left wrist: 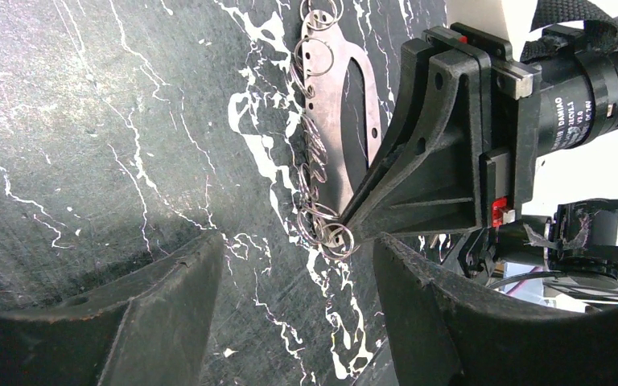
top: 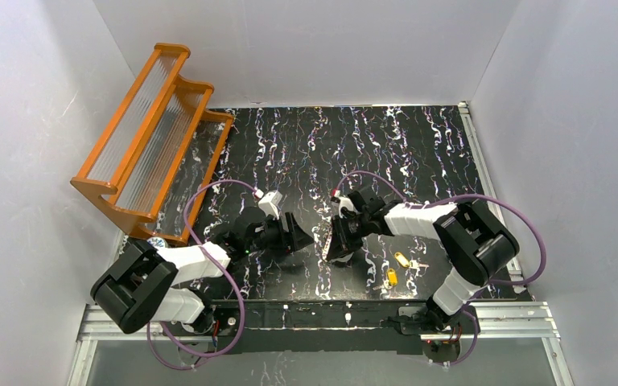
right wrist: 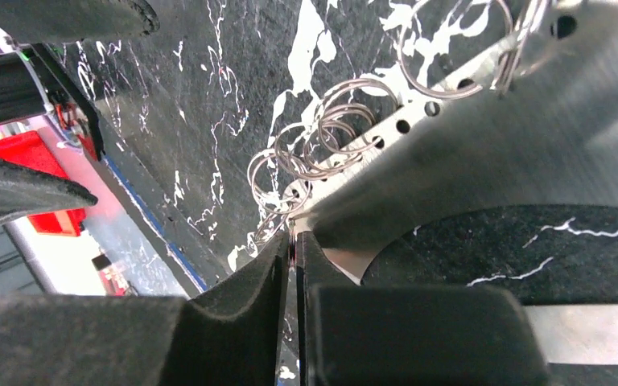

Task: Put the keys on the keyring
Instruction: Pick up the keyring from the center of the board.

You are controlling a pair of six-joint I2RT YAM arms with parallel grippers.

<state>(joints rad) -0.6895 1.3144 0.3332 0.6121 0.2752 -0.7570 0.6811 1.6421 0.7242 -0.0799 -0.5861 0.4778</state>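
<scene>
Running near-to-far, the keyring (left wrist: 330, 157) has one end in the right claw (right wrist: 294, 241).

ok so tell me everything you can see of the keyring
The keyring is a flat, brushed grey metal plate with a long oval cut-out and a row of small holes along one edge. Several thin wire split rings hang through those holes, overlapping one another. The right gripper is shut on a ring at one end of the plate, beside the last rings. It sits between the two arms over the black marbled table.
</scene>
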